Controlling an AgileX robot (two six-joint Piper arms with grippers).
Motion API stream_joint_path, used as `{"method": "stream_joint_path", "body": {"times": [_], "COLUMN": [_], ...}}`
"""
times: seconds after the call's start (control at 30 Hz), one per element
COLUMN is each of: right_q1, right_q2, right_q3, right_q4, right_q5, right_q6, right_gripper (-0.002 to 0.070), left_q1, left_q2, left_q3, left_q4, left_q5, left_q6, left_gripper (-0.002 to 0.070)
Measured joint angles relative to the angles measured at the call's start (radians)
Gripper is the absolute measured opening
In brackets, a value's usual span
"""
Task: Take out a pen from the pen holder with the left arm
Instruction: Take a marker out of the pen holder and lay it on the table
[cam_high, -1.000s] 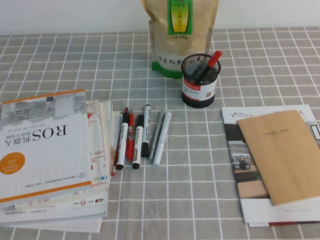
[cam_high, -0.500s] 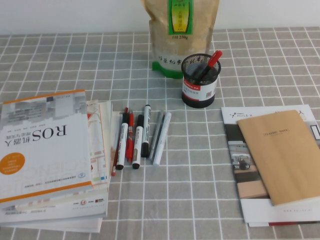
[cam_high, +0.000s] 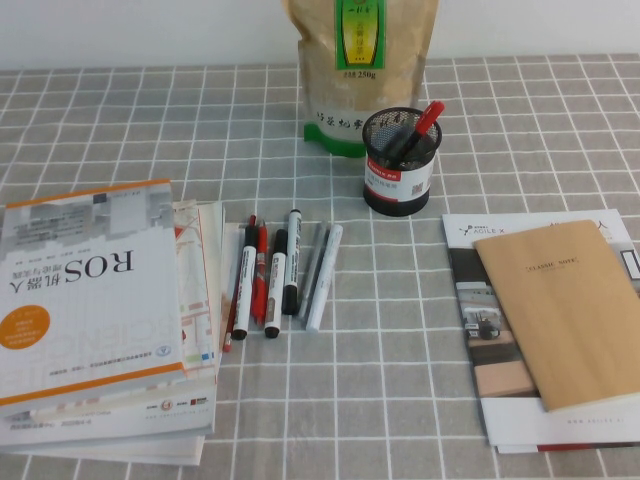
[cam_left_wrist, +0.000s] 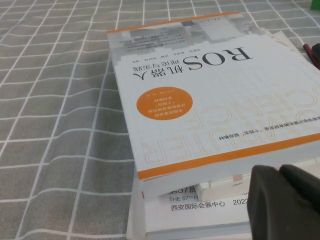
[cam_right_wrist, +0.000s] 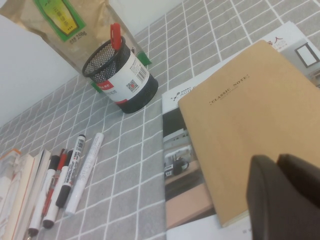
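A black mesh pen holder (cam_high: 397, 160) stands at the table's back centre, with a red-capped pen (cam_high: 428, 117) and dark pens sticking out of it. The right wrist view also takes in the pen holder (cam_right_wrist: 120, 75) and the red-capped pen (cam_right_wrist: 115, 35). Neither arm appears in the high view. My left gripper (cam_left_wrist: 281, 172) hangs shut and empty over the near edge of the ROS book (cam_left_wrist: 210, 95), far from the holder. Over the near part of a brown notebook (cam_right_wrist: 245, 115), my right gripper (cam_right_wrist: 276, 162) is shut with nothing in it.
Several loose pens (cam_high: 280, 272) lie in a row beside the book stack (cam_high: 85, 300) on the left. A tall paper bag (cam_high: 360, 70) stands right behind the holder. The brown notebook (cam_high: 565, 305) rests on a brochure (cam_high: 490, 340) at the right.
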Motion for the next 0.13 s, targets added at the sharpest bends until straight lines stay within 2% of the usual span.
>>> {"method": "stream_joint_path", "body": {"times": [0.13], "right_q1": [0.000], "right_q2": [0.000], "right_q3": [0.000], "right_q4": [0.000], "right_q5": [0.000], "right_q6": [0.000], "right_gripper": [-0.0013], "left_q1": [0.000], "left_q2": [0.000], "left_q3": [0.000], "left_q4": [0.000], "left_q5": [0.002], "left_q6": [0.000], "left_gripper": [-0.0003]}}
